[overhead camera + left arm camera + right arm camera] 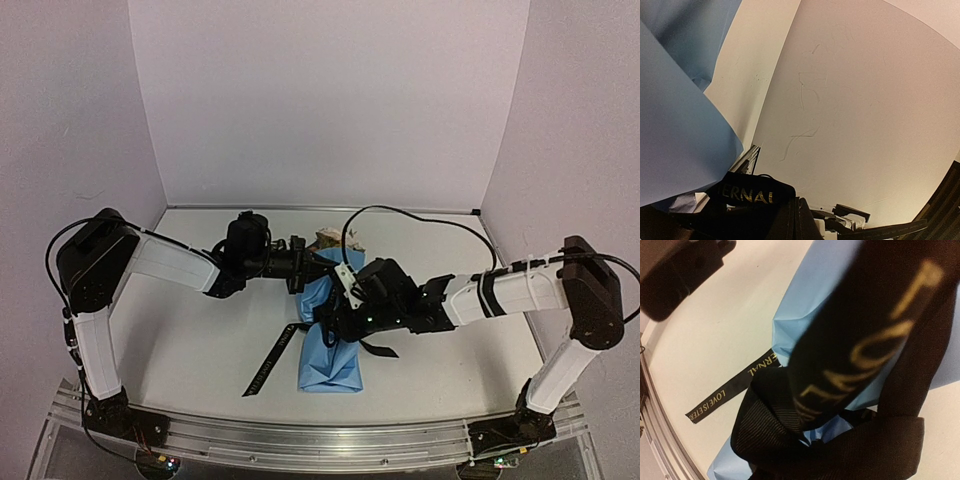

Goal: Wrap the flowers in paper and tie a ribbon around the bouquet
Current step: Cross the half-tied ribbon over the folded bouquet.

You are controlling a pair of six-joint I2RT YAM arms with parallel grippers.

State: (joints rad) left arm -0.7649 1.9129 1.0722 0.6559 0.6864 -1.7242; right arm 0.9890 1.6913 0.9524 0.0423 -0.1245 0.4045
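The bouquet lies on the bench between the two arms. Its narrow end points toward the near edge, and cream flowers poke out of the wide far end. Its light blue paper looks thin and light. It is likely to crease, spring open or slide on the smooth top if pushed. The heads are fragile, so any hold is best taken low on the cone, away from them.

The ribbon is a soft, limp black strap with gold lettering. It crosses the cone about its middle. One tail trails over the bench left of the bundle and a shorter one sticks out on the right. It will take a pull but no push, so it is best gripped near a tail and kept taut.

The left tool is pressed together over the upper cone. In its wrist view the lettered ribbon lies right at its base, but whether it is nipped I cannot tell. The right tool sits over the middle of the cone. Ribbon is looped close against its camera and hides its fingers. Their spread, and whether they pinch anything, cannot be told.
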